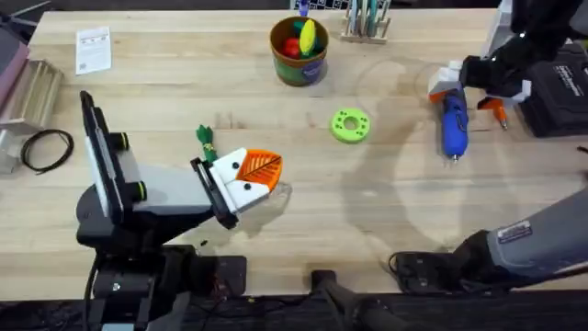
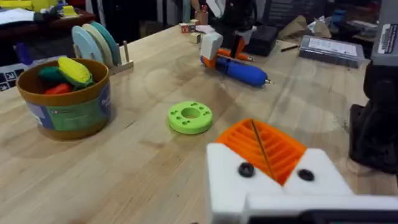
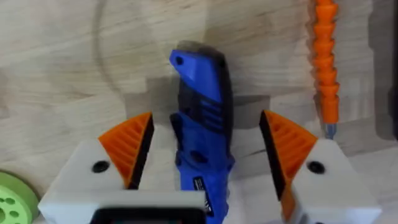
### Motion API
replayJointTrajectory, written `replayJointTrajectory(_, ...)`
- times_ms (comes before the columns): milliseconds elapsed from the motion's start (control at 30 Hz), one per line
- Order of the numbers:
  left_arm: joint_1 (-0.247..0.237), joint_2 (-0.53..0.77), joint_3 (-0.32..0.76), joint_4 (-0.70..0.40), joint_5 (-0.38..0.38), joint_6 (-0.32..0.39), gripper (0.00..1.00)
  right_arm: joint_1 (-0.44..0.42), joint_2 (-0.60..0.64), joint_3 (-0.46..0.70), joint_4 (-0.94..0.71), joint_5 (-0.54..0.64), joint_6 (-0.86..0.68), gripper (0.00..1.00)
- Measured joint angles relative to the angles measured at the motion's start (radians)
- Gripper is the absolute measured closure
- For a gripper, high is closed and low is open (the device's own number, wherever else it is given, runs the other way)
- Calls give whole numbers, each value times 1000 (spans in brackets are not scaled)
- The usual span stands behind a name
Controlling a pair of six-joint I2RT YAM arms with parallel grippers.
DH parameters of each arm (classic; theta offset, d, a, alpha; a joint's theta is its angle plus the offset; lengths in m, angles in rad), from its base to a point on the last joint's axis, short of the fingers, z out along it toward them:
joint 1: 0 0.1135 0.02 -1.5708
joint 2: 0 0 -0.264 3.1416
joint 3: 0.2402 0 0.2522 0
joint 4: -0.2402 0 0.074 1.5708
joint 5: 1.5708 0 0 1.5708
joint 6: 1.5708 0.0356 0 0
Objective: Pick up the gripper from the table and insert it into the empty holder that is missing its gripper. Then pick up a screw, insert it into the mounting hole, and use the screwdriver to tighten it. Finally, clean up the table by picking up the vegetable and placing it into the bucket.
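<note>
I read no text anywhere | paper card point(image 1: 94, 49) at table's far left: printed lines too small for me | bucket point(image 2: 65, 99) label: blue-green patch, illegible | screwdriver point(image 3: 202, 124) white marking toward its tip end: unreadable to me

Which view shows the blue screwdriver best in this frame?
The right wrist view: the screwdriver lies between the right gripper's open orange pads. Overhead, the screwdriver is small beneath that gripper; the left wrist view shows it far off.
</note>
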Motion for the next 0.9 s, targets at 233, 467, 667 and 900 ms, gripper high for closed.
replayJointTrajectory(233,0,0,0,0,0,0,996,0,65,0,14,-5,-30,10)
replayJointTrajectory(467,0,0,0,0,0,0,996,1,72,9,-1,-17,-64,231)
replayJointTrajectory(667,0,0,0,0,0,0,996,0,77,9,-9,-10,-111,964)
replayJointTrajectory(900,0,0,0,0,0,0,996,2,77,14,-31,-14,-132,978)
